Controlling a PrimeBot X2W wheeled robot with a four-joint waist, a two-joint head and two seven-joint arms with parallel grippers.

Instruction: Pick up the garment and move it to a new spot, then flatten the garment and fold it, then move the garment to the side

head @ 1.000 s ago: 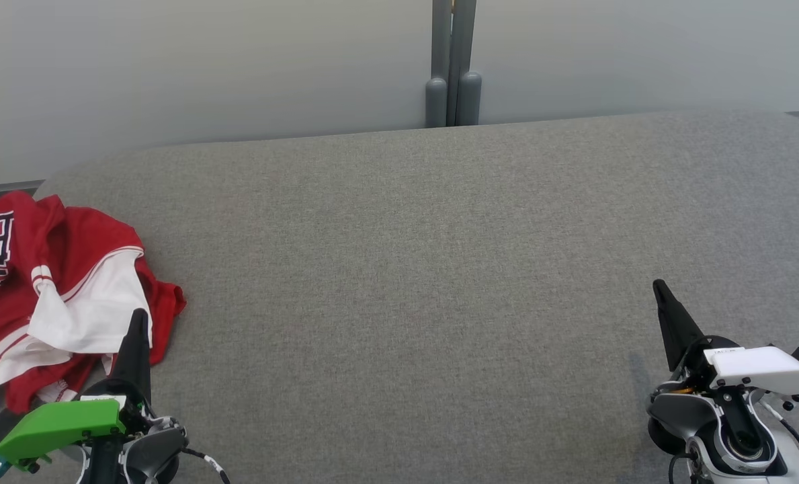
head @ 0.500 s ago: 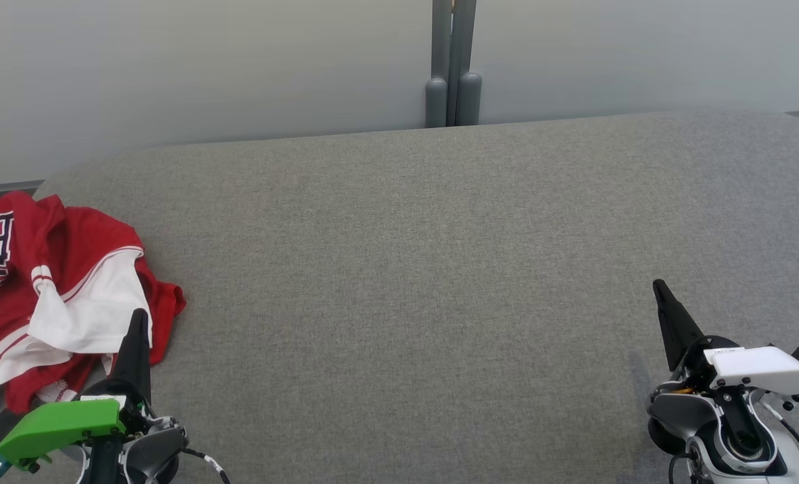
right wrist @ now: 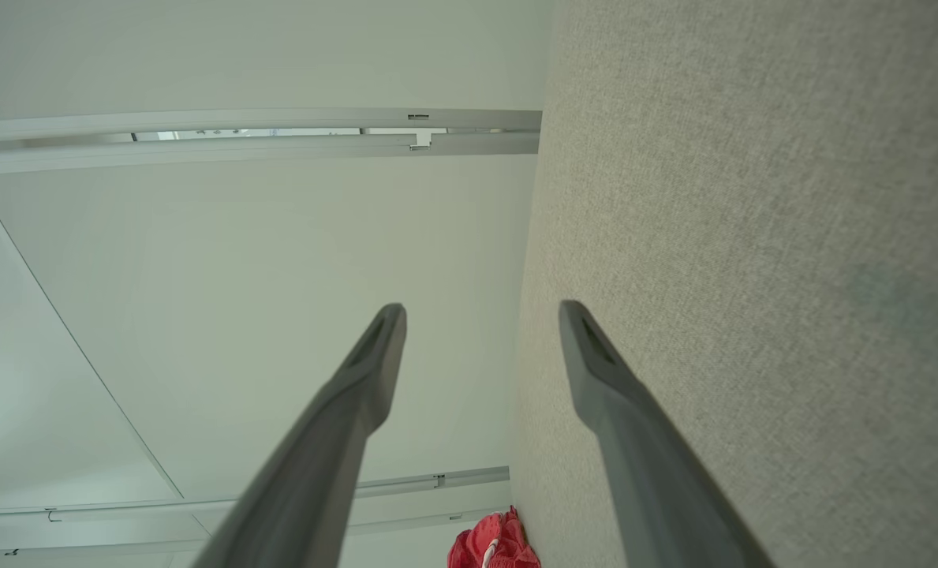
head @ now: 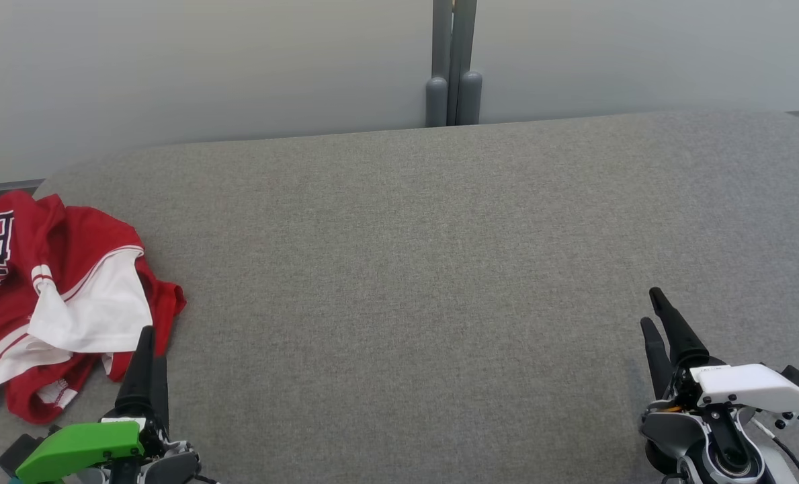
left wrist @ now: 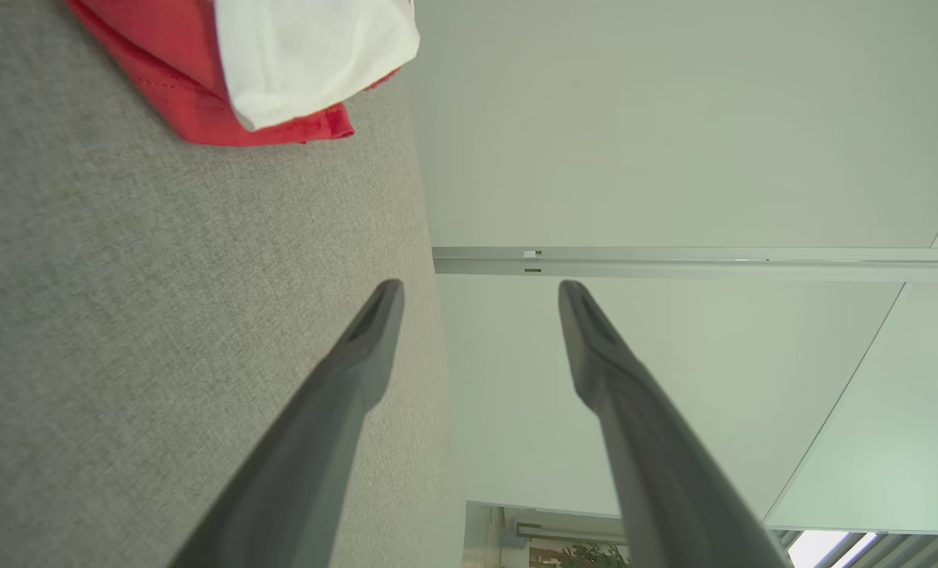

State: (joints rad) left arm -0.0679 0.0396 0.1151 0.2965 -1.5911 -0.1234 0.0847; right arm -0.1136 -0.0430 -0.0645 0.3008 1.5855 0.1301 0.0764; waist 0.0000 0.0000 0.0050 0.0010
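Fingers: our long dark fingers [left wrist: 358, 363] stand spread on both arms, grasping nothing.
Left gripper [head: 152, 343]: just beside the crumpled red-and-white jersey garment [head: 56, 296], which lies at the left end of the grey fabric cushion [head: 406, 269].
Right gripper [head: 650, 308]: well apart from it.
Advice: we should straddle a raised fold, then pinch.

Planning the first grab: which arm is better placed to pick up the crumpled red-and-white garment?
Left. The left pincer is open, its tips just beside the garment at the left end of the grey surface. The right pincer, also open, sits far across at the right end.
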